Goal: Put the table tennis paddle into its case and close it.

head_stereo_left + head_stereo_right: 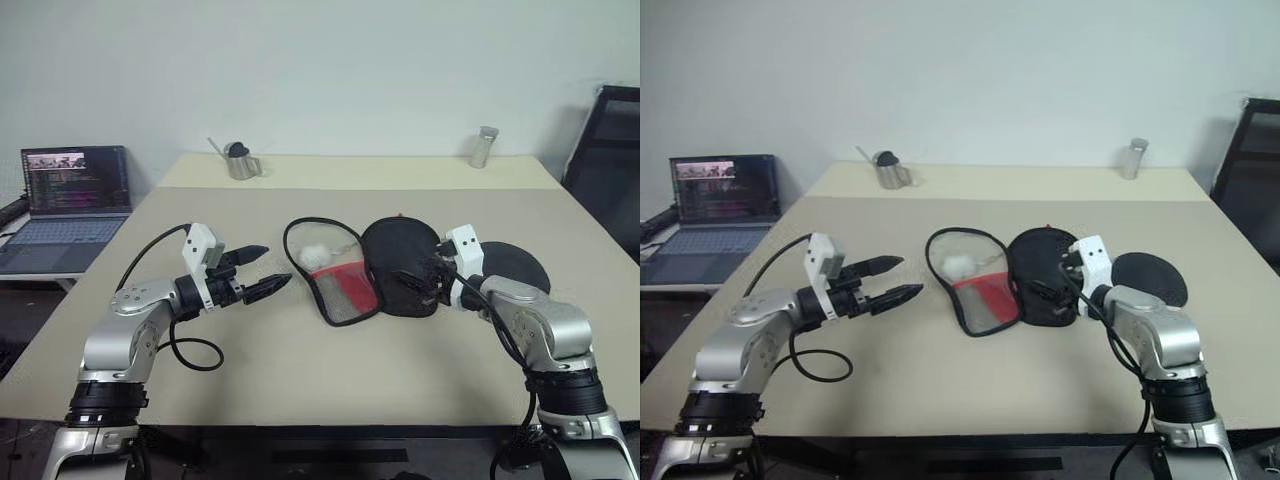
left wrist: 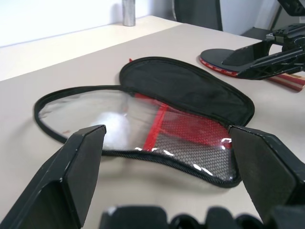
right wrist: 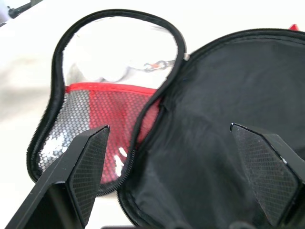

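The case (image 1: 345,270) lies unzipped and spread flat mid-table: a clear-lined half with a red mesh pocket (image 3: 102,114) on the left, a black fabric half (image 1: 400,260) on the right. The table tennis paddle (image 1: 518,266) lies flat to the right of the case, black face up, its handle (image 2: 288,80) partly hidden behind my right arm. My left gripper (image 1: 272,268) hovers open just left of the case, pointing at it. My right gripper (image 1: 420,280) is open over the black half's right edge, nothing between its fingers.
A white fluffy lump (image 1: 318,255) sits inside the clear half. At the table's (image 1: 300,370) far edge stand a metal cup (image 1: 240,162) and a metal cylinder (image 1: 483,147). A laptop (image 1: 75,200) is off to the left, a black chair (image 1: 610,160) at the right.
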Tool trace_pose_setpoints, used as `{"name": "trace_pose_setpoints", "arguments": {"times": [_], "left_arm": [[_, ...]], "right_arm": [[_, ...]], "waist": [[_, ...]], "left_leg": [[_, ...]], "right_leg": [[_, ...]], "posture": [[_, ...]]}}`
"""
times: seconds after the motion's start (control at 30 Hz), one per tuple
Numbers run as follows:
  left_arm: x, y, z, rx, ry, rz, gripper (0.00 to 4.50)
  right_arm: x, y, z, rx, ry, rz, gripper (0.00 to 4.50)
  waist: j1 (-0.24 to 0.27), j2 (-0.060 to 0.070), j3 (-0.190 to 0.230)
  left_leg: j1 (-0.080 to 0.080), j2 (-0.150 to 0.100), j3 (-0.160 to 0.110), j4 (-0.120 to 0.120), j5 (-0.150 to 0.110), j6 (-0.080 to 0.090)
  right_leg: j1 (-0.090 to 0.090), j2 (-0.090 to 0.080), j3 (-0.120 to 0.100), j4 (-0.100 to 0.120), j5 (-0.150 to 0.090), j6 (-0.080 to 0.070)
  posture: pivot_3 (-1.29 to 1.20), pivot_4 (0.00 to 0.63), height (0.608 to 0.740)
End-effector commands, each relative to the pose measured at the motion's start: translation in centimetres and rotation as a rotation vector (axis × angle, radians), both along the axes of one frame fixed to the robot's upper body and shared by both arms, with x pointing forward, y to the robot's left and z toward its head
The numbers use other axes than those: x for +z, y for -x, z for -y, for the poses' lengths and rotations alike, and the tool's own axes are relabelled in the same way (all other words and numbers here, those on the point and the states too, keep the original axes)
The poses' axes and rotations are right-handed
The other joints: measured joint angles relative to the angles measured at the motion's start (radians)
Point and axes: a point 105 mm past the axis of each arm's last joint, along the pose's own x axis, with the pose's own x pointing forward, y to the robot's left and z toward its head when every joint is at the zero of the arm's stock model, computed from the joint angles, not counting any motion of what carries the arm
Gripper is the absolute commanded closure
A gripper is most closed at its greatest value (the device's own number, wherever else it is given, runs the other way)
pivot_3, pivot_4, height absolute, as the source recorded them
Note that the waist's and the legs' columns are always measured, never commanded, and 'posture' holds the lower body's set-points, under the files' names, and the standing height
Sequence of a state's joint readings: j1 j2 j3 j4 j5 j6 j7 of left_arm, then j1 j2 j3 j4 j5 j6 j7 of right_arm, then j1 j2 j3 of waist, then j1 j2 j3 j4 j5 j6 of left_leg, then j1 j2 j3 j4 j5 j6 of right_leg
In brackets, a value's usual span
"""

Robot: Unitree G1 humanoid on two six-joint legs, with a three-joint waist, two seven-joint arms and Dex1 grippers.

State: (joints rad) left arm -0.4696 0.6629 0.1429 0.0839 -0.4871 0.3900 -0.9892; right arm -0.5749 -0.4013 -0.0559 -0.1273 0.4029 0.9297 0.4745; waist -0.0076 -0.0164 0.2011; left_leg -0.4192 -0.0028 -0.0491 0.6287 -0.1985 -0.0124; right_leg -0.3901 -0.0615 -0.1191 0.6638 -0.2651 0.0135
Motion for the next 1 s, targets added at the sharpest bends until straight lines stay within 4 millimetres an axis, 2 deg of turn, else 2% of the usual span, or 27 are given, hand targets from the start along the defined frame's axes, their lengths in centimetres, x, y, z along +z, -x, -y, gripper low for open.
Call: {"name": "trace_pose_setpoints", "arguments": {"times": [0.03,0.2,0.4,0.57,0.73,1.0], "left_arm": [[1.7,0.2,-0.1,0.002,0.003,0.064,0.0],[1.9,0.1,0.0,0.003,0.014,0.07,0.0],[2.0,0.1,0.4,-0.004,0.022,0.071,0.0],[1.7,0.7,1.3,-0.063,0.001,0.063,0.0],[1.7,0.9,2.2,-0.116,-0.004,0.054,0.0],[2.1,1.0,3.5,-0.199,-0.022,0.046,0.0]], "right_arm": [[1.6,-0.3,0.7,-0.02,0.007,0.069,0.04],[2.1,-0.1,1.6,-0.03,0.022,0.087,0.04],[2.9,0.0,4.0,-0.109,0.036,0.097,0.04],[2.6,0.8,8.4,-0.288,-0.014,-0.002,0.04],[1.2,1.6,12.6,-0.458,0.048,-0.075,0.04],[-1.7,2.1,17.4,-0.731,0.124,-0.132,0.04]], "waist": [[0.006,0.0,0.0],[0.008,0.0,0.0],[0.009,-0.001,0.001],[0.01,-0.001,0.001],[0.011,-0.002,0.001],[0.009,-0.002,0.001]], "left_leg": [[0.0,0.0,0.001,0.0,0.0,0.0],[0.001,-0.002,0.007,0.0,0.0,0.0],[0.001,-0.002,0.014,0.0,-0.001,0.0],[0.001,-0.002,0.019,-0.001,-0.001,0.0],[0.002,-0.002,0.024,0.0,-0.001,0.0],[0.002,-0.001,0.027,0.0,-0.001,0.0]], "right_leg": [[0.0,0.0,0.002,0.0,0.0,0.0],[-0.001,-0.001,0.008,-0.001,0.001,-0.001],[-0.004,-0.002,0.015,-0.001,0.001,-0.001],[-0.006,-0.003,0.02,0.0,0.002,-0.003],[-0.007,-0.003,0.025,0.0,0.003,-0.004],[-0.01,-0.001,0.027,0.0,0.004,-0.004]], "posture": [[0.0,0.15,0.74],[0.0,0.15,0.74],[0.0,0.15,0.74],[0.0,0.15,0.74],[0.0,0.15,0.74],[0.0,0.15,0.74]]}}
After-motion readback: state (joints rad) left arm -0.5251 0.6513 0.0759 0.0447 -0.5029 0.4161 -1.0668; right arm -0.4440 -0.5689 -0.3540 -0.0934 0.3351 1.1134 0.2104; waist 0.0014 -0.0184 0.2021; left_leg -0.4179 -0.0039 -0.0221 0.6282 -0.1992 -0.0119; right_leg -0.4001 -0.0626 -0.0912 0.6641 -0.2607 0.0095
